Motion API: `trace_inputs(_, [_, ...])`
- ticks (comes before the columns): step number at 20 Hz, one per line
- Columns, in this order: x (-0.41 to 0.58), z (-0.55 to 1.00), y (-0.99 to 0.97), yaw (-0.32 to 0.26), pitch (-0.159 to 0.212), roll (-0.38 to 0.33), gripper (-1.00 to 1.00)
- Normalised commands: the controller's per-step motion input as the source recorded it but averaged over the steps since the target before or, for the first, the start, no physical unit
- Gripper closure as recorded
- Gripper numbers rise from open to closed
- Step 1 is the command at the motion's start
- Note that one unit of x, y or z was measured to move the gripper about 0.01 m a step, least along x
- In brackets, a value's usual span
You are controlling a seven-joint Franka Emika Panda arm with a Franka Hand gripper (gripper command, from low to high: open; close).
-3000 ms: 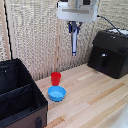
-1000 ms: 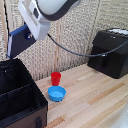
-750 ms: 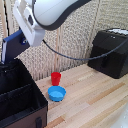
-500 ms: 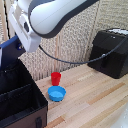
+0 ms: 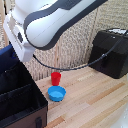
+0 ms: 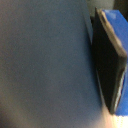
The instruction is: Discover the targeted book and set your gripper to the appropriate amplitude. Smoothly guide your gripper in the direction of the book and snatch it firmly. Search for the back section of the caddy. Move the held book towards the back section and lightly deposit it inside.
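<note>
Navy book (image 5: 8, 52) has dropped, in half a second, to the caddy's (image 5: 22, 102) back section at nine o'clock; a finger shows against it (still gripped), so release looks near

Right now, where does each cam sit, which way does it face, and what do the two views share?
Exterior view: off the arm, looking across the wooden table at the caddy, red cup, blue bowl and black hard box; the bulky white arm fills the upper frame.
Wrist view: on the wrist, very close to the book, blurred; a blue finger with a black pad shows at right.
Shared: only the book, a blue sliver above the caddy.
</note>
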Motion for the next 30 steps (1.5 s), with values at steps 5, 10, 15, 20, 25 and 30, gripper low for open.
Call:
trace_inputs(5, [0.0,0.0,0.59,-0.24,-0.07,0.0,1.0])
trace_inputs(10, [0.115,-0.22,0.73,-0.151,-0.022,-0.074,1.0])
trace_inputs(15, [0.208,-0.26,0.68,-0.015,-0.003,-0.104,1.0])
trace_inputs(20, [0.006,-0.05,0.5,-0.053,-0.038,-0.031,-1.0])
trace_inputs(25, [-0.057,0.01,0.49,-0.011,-0.018,-0.062,-1.0])
trace_inputs(30, [-0.043,0.11,0.42,0.002,0.0,-0.11,-1.0])
